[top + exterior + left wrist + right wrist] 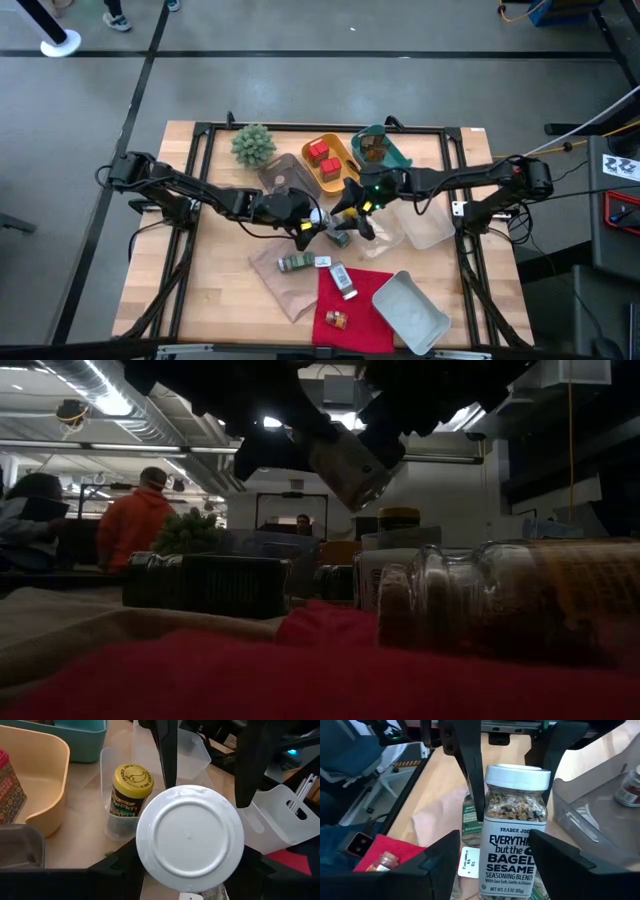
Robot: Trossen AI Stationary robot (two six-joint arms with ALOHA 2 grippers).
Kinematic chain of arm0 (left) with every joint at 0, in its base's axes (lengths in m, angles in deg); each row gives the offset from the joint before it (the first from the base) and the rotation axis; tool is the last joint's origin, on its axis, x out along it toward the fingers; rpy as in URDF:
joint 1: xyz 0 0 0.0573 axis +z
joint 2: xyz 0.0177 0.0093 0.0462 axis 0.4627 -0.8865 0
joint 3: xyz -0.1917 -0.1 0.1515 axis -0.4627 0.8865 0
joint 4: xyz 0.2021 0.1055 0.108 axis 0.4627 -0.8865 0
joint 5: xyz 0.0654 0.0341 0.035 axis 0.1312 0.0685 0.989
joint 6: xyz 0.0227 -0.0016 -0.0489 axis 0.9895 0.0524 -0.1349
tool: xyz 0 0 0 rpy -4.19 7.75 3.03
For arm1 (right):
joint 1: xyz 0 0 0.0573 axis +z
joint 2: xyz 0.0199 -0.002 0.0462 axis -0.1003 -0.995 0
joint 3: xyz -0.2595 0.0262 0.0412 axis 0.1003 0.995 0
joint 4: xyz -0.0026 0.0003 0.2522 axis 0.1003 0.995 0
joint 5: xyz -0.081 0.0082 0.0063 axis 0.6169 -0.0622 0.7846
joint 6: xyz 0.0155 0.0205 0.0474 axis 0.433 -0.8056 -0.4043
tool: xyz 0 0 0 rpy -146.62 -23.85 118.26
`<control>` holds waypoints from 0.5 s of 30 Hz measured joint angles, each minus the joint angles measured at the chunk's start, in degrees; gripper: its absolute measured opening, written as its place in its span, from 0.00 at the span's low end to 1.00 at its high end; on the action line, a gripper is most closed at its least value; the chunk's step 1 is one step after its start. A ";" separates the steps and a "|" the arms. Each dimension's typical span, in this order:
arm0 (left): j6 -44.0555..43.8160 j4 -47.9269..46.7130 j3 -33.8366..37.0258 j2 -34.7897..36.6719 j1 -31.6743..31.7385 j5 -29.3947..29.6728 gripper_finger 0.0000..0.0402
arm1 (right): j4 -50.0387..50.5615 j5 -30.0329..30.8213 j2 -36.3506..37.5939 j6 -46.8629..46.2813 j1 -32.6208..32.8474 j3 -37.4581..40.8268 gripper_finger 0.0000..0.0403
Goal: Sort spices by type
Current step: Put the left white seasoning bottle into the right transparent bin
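Observation:
A white-capped seasoning jar (515,830) hangs tilted above the table's middle (345,465). My left gripper (187,870) is shut on its cap end. My right gripper (495,850) is open, one finger on each side of the jar's lower body; one side shows a gap. A yellow-capped jar (131,795) stands in a clear tray (107,765). Two red tins (322,160) sit in the orange tray (340,180). A green-capped jar (297,262) lies on its side on tan paper. Two more jars (343,280) (336,320) lie on a red cloth (365,300). My left gripper pinches the jar between its two fingers (475,790) at the white cap (495,775) and the top of the body. The fingers come from the table's left and lie along the jar. The cap's top (190,837) faces the wrist. The jar is lifted clear and tilted.
A spiky green plant (253,143) stands at the far left, with a grey tray (280,175) beside it. A teal tray (380,150) holds a brown jar. Another clear tray (425,225) is at the right and a silver tray (415,310) at the near right. People sit beyond the table (135,515).

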 joint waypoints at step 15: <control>0.72 -0.75 -0.02 0.07 -0.35 -0.31 0.49 | -0.15 7.76 0.77 -0.05 0.48 -0.02 0.60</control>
